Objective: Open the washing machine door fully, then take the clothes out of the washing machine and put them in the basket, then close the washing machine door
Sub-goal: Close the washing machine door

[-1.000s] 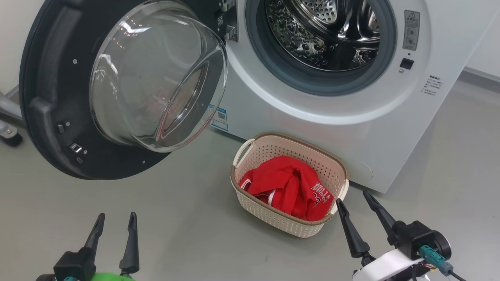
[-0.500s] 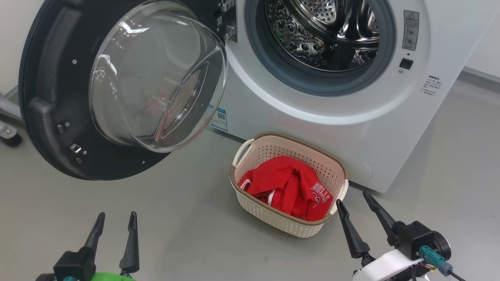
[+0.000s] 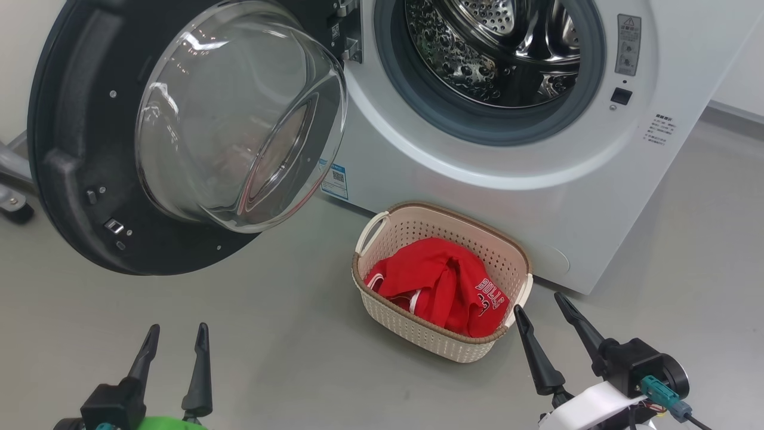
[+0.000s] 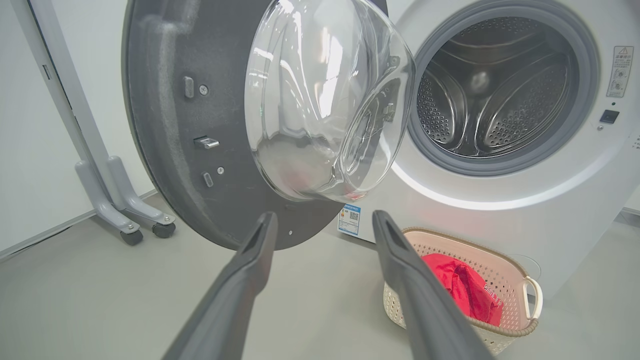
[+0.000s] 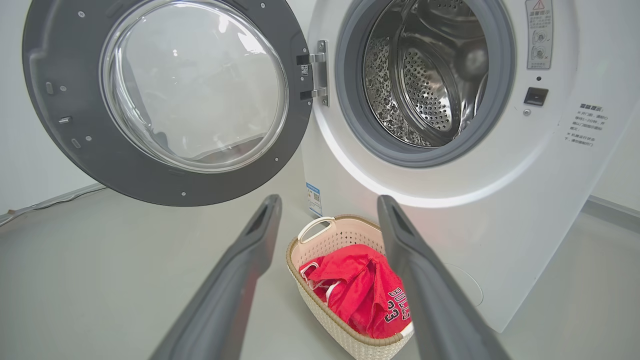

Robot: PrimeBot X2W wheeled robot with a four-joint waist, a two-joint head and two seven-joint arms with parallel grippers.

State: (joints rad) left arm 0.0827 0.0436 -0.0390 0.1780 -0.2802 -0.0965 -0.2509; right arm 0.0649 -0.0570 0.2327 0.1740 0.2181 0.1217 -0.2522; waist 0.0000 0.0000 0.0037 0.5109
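Head view | left claw (image 3: 179,326), right claw (image 3: 537,301) released | door (image 3: 65,149) open | clothes (image 3: 430,280) in basket (image 3: 418,335) | stand (image 3: 13,203) beside door

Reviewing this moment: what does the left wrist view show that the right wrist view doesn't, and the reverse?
Left wrist, not right wrist: a grey wheeled stand and the open left hand.
Right wrist, not left wrist: the number 23 legible on the clothes, and the open right hand.
Both: the washing machine door standing open, the steel drum, and the clothes lying in the basket in front of the washing machine.
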